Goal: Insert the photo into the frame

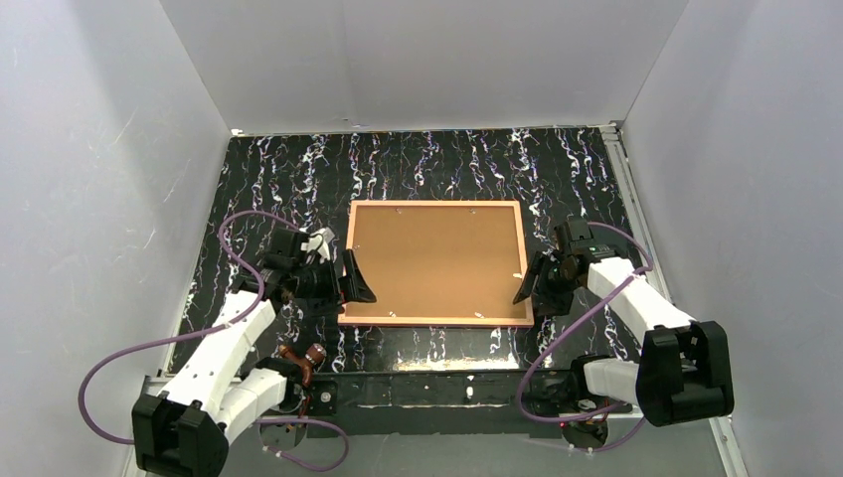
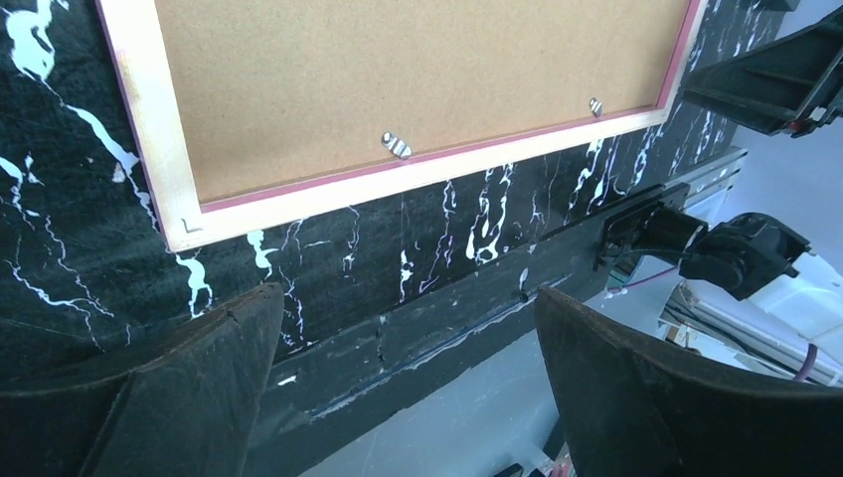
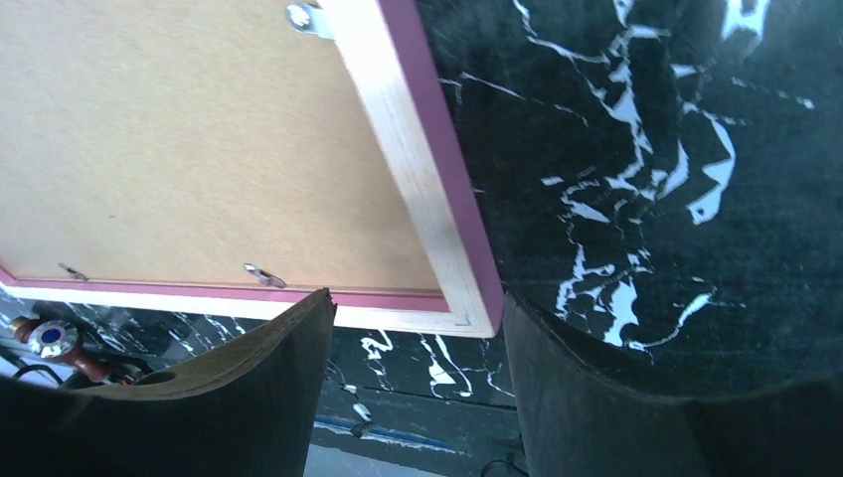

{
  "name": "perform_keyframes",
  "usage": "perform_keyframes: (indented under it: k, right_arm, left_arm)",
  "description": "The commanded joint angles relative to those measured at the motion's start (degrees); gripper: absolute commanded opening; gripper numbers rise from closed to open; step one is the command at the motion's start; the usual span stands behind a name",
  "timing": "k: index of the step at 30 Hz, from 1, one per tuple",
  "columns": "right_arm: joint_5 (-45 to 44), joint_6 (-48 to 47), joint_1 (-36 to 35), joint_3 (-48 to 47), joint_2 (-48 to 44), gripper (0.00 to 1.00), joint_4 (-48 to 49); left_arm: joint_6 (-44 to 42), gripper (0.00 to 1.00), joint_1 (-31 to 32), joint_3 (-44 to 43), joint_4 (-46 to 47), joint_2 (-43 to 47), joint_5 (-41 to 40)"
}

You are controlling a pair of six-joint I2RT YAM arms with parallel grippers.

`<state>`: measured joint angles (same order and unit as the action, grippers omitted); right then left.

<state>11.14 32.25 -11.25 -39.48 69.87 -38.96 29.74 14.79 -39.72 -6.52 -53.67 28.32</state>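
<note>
Probably light, stiff and breakable at its pane, the frame (image 1: 434, 320) lies face down on the table (image 1: 447, 159), photo unseen, best pinched by its wooden rim near the corners, where the left gripper (image 1: 350, 282) and right gripper (image 1: 533, 284) hover open-jawed.

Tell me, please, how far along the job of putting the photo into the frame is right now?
Looks done: the frame lies back up with the backing board seated and clips over its edge. In hand: nothing; the left gripper and right gripper stand open by the frame's near corners. Left: unclear, since the photo shows in no view and may or may not be under the board.
</note>
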Motion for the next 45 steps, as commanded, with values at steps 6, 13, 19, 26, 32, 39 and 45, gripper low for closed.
perform_keyframes:
  k: [6,13,19,26,32,39,45]
  right_arm:
    - [-3.18,2.71,-0.14,1.72,-0.76,0.63,-4.54]
    - [-4.22,3.00,-0.22,1.85,0.82,0.38,-4.94]
    - [-7.73,3.42,-1.77,1.06,1.83,0.30,-6.00]
    - [-7.97,3.39,-5.04,-1.05,5.67,0.37,-5.80]
    - [-7.72,3.39,-5.63,-2.35,6.08,0.42,-5.10]
    - [-7.75,2.97,-5.72,-0.95,9.48,0.26,-2.73]
    - [-6.94,2.91,-5.72,-1.92,6.33,0.01,-4.25]
  left_arm:
    - [-4.84,0.98,13.76,-7.56,-16.41,-5.14,-13.15]
    - [-11.36,0.97,30.12,-13.00,-19.41,-12.49,-30.55]
    - [-16.49,0.95,40.74,-16.81,-17.85,-18.03,-39.85]
    - [-21.71,0.96,47.90,-19.70,-14.67,-23.34,-43.34]
    - [-23.12,0.96,50.73,-20.15,-11.45,-26.48,-42.82]
    - [-25.56,0.95,53.84,-21.26,-9.01,-31.82,-44.95]
    - [-28.67,0.94,57.49,-21.76,-6.56,-35.38,-49.06]
